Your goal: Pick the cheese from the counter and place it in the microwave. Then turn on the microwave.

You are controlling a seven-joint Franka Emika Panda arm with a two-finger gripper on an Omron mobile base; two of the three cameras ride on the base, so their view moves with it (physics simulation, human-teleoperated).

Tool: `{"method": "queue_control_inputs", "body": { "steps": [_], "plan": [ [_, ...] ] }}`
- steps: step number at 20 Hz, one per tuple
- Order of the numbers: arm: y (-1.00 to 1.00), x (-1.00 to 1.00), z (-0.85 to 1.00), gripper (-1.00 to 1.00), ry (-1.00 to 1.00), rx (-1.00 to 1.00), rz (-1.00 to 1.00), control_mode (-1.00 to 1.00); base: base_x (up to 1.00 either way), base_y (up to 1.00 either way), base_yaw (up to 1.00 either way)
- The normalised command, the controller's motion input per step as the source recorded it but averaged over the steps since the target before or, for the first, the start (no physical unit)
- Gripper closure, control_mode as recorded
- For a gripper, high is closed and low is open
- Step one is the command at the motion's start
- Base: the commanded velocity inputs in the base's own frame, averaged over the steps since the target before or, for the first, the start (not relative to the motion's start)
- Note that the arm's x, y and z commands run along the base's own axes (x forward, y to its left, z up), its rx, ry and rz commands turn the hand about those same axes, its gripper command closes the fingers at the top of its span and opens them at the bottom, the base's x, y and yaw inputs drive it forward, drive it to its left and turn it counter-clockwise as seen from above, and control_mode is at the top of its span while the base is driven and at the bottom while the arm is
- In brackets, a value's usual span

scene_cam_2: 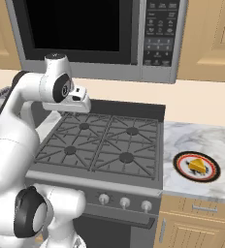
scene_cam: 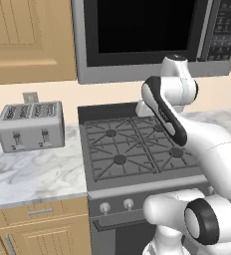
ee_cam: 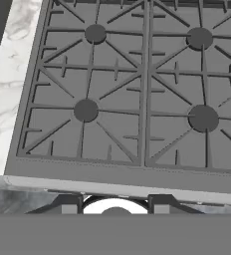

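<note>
One small yellow-orange cheese point(scene_cam_2: 198, 165) wedge lies on a round dark plate point(scene_cam_2: 184, 170) with a red rim, at the lower right of the right base view, on the marble tabletop point(scene_cam_2: 201, 135) just right of the stove point(scene_cam_2: 104, 143). The end effector point(scene_cam_2: 68, 112) hangs at the upper left of that view, over the back left corner of the stove, so the cheese sits well apart from it, across the whole stove toward the lower right. In the hand view the two dark fingertips point(ee_cam: 69, 205) rise at the bottom edge with a gap between them and nothing in it; the jaws stand partly apart, grasping nothing. Above the stove, along the top of both base views, hangs the microwave point(scene_cam_2: 80, 29), its black glass door closed. A silver toaster point(scene_cam: 30, 125) stands on the tabletop at the left of the left base view.
</note>
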Motion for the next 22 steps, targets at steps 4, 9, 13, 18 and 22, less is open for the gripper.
{"method": "queue_control_inputs", "body": {
  "steps": [4, 9, 13, 18, 22],
  "plan": [
    [0.0, -0.17, 0.0, -1.0, -0.04, 0.0, 0.0, -1.0, 0.0, 0.0, 0.0],
    [-0.04, -0.35, 0.12, -1.0, -0.11, 0.0, 0.0, -1.0, 0.0, 0.0, 0.0],
    [-0.13, -0.37, 0.23, -1.0, -0.14, 0.0, 0.0, -1.0, 0.0, 0.0, 0.0],
    [-0.18, -0.32, 0.32, -1.0, -0.12, 0.0, 0.0, -1.0, 0.0, 0.0, 0.0],
    [-0.12, -0.33, 0.38, -1.0, -0.11, 0.0, 0.0, -1.0, 0.0, 0.0, 0.0]
  ]
}}
